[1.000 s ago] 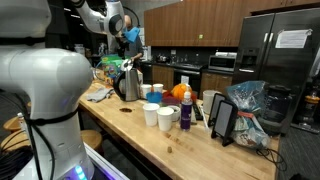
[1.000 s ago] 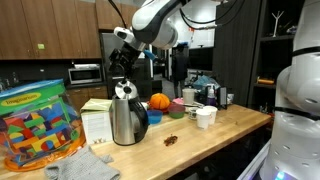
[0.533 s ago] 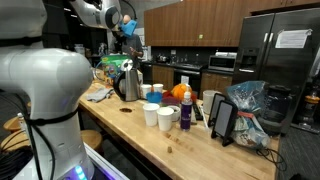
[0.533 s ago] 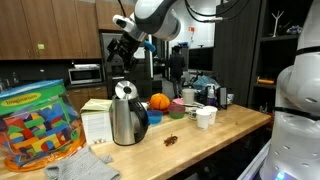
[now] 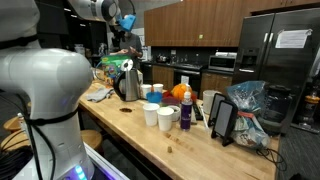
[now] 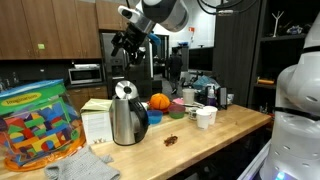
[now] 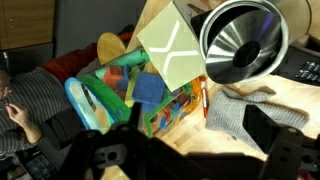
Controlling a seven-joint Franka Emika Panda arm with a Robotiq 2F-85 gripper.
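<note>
My gripper (image 5: 126, 34) (image 6: 122, 45) hangs high in the air above the back end of the wooden counter (image 6: 190, 140), open and holding nothing. In the wrist view its dark fingers (image 7: 272, 128) stand wide apart at the bottom edge, with counter, cloth, coloured blocks and a red marker showing between them. Well below it stands a steel kettle (image 6: 127, 113) (image 5: 129, 82) with a black handle; the wrist view looks down into its shiny top (image 7: 243, 40). Beside the kettle lie a clear bag of coloured blocks (image 6: 35, 125) (image 7: 125, 90) and a grey cloth (image 7: 238, 112) (image 6: 85, 165).
A pale green box (image 7: 172, 52) (image 6: 97, 120) stands by the kettle. Farther along the counter are white cups (image 5: 158, 115) (image 6: 205, 117), an orange pumpkin (image 6: 159, 102) (image 5: 180, 93), a tablet on a stand (image 5: 222, 120) and a plastic bag (image 5: 250, 110). Cabinets and a fridge (image 5: 275, 50) stand behind.
The gripper has risen away from the kettle, moving up and slightly back over the last second. Nothing on the counter has moved.
</note>
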